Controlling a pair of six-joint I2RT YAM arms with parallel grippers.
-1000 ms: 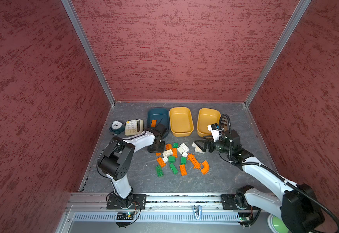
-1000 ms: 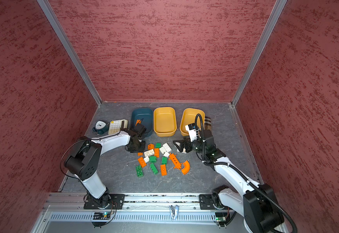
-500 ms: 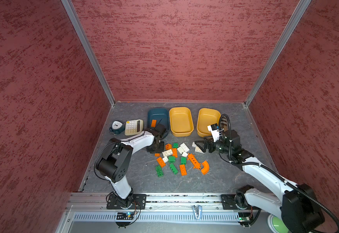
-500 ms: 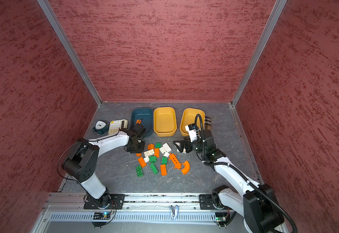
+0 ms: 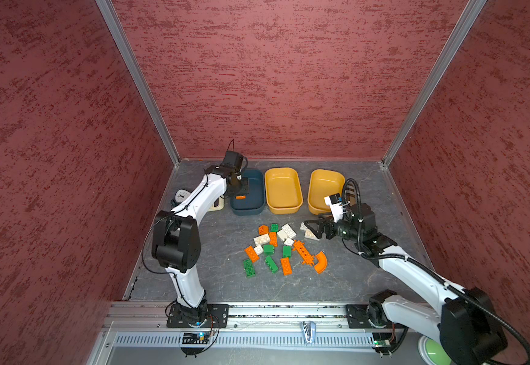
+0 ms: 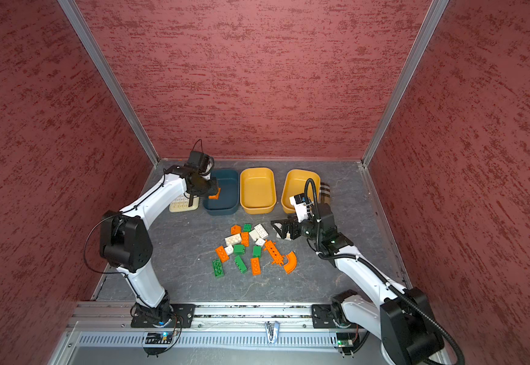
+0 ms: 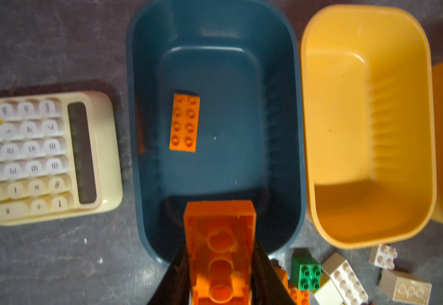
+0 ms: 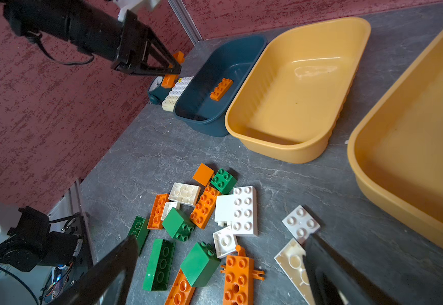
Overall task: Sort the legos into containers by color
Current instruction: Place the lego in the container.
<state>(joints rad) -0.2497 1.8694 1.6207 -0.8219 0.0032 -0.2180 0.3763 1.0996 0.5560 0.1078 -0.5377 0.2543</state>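
Legos, counted: twenty small studded plastic bricks in all. One orange two-by-four brick (image 7: 184, 122) lies flat, studs up, on the floor of the dark teal-blue rounded plastic tub (image 5: 246, 212). A second orange brick (image 7: 220, 221), its hollow underside facing the wrist camera, hangs over that tub's near end. It is pinched on its two long sides by the fingers (image 7: 265, 272) of the left gripper (image 7: 220, 244), which are drawn in tight. The other eighteen lie in a loose pile (image 5: 268, 249) mid-table, in front of the tubs. Six are orange, among them a long holed piece (image 5: 303, 251) and a curved arc (image 5: 320, 262); five are green; seven are white or cream. Tubs: three, in a row along the back edge of the grey stone-patterned tabletop (image 5: 226, 284). The teal one sits nearest the back-left corner, then a middle mustard yellow tub (image 5: 282, 189), then a second mustard yellow tub (image 5: 323, 183) toward the back-right corner. The right gripper (image 8: 221, 243) hovers well above the pile's right side, fingers spread wide, nothing between them. One finger (image 8: 328, 266) overlaps an upturned white plate (image 8: 290, 261); they do not touch. A cream keypad calculator (image 7: 49, 158) lies just left of the teal tub. A small teal round-faced clock (image 5: 181, 195) stands beyond it, near the table's left edge.
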